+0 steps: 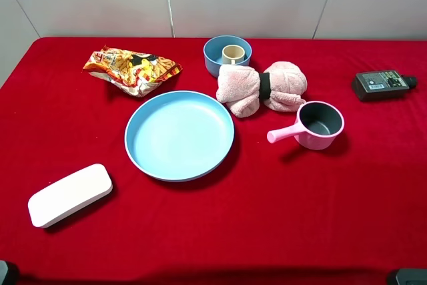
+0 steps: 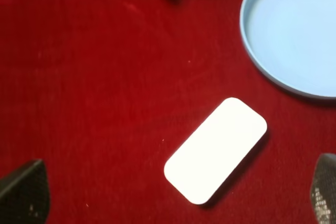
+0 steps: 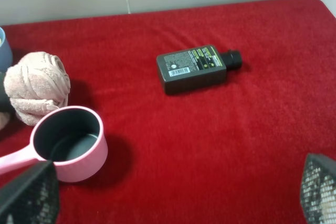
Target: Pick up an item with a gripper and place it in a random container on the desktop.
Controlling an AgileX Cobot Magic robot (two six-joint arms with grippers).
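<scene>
The small cream-beige cup (image 1: 233, 53) stands upright inside the small deep light-blue bowl (image 1: 212, 57) at the back middle of the red desktop (image 1: 267, 205). Both grippers are far from it, at the near edge. Only a dark bit of my left gripper (image 1: 7, 273) shows at the bottom left corner and of my right gripper (image 1: 408, 276) at the bottom right corner. In the left wrist view the left gripper (image 2: 174, 192) is open and empty above a white box. In the right wrist view the right gripper (image 3: 174, 192) is open and empty near the pink saucepan.
A large flat light-blue plate (image 1: 179, 135) lies in the middle. A rolled pink towel (image 1: 261, 87) touches the bowl's front right. A pink saucepan (image 1: 317, 125), a black bottle (image 1: 381, 85), a snack bag (image 1: 131, 69) and a white box (image 1: 70, 194) lie around.
</scene>
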